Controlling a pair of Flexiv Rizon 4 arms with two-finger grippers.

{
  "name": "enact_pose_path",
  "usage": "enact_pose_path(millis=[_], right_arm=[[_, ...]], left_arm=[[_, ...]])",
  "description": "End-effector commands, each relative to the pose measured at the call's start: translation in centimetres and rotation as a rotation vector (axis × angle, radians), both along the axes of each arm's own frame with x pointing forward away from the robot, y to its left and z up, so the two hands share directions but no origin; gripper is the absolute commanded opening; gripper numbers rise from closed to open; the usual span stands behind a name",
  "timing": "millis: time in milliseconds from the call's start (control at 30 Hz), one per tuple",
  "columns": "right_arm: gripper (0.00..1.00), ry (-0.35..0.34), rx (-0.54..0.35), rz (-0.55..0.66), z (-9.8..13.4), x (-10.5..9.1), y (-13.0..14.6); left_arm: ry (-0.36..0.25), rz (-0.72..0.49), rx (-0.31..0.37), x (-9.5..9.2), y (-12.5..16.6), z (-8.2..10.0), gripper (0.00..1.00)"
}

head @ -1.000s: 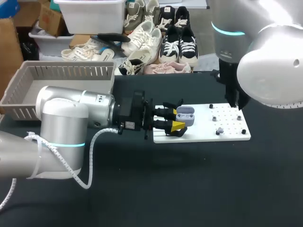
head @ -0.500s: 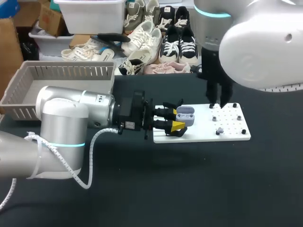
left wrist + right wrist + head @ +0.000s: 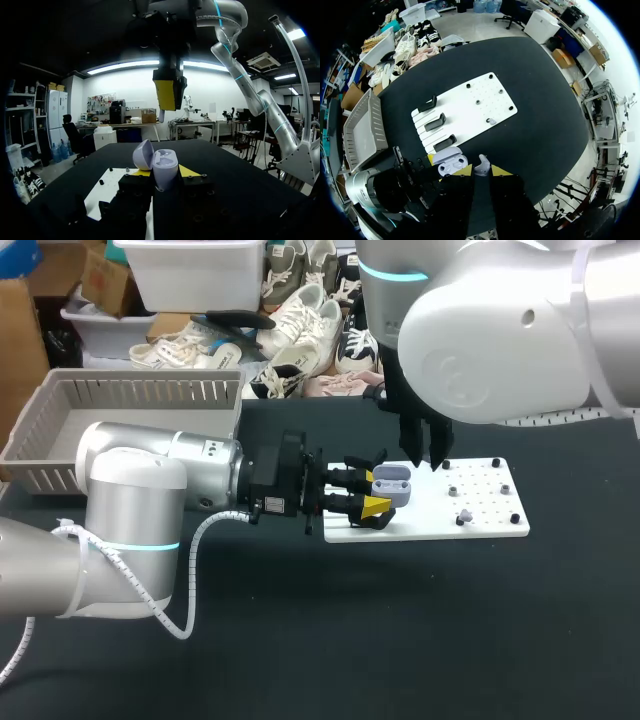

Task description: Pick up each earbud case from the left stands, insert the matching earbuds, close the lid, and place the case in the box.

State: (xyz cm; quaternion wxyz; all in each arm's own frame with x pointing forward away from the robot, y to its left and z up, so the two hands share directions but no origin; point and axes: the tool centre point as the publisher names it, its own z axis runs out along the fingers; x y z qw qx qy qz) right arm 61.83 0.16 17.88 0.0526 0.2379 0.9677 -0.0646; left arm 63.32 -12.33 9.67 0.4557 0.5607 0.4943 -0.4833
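The case (image 3: 164, 167) is held pinched by the left gripper (image 3: 376, 492); the earbud (image 3: 482, 164), pinched by the right gripper (image 3: 481, 171), should be lowered squarely.

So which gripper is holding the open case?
The left gripper, shut on the open lilac case; the right gripper above it pinches only an earbud.

Right gripper (image 3: 481, 170): yellow-tipped fingers (image 3: 463, 170) pinch a white earbud (image 3: 481, 163) from both sides. Just beside it is the earbud case (image 3: 449, 162), lilac, lid open, at the black end of the left arm (image 3: 380, 189). Ahead, a white board (image 3: 465, 111) lies on the black tabletop (image 3: 540, 135) with three black stands (image 3: 436, 121) in a row and one more earbud (image 3: 491, 121) by the near edge. A grey slatted basket (image 3: 362, 131) sits beyond the left arm.
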Motion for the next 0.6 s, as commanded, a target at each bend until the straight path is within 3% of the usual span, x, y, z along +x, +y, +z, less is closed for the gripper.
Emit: enact_pose_path(millis=[33,600], right_arm=[[0.0,0.003,-0.005,-0.003,0.1,0.0,0.1],[0.0,-0.013,0.019,-0.046,0.0,-0.3,1.2]], left_arm=[[-0.001,0.001,-0.002,0.0,0.0,-0.1,0.0],[-0.001,0.001,-0.002,0.0,0.0,-0.1,0.0]])
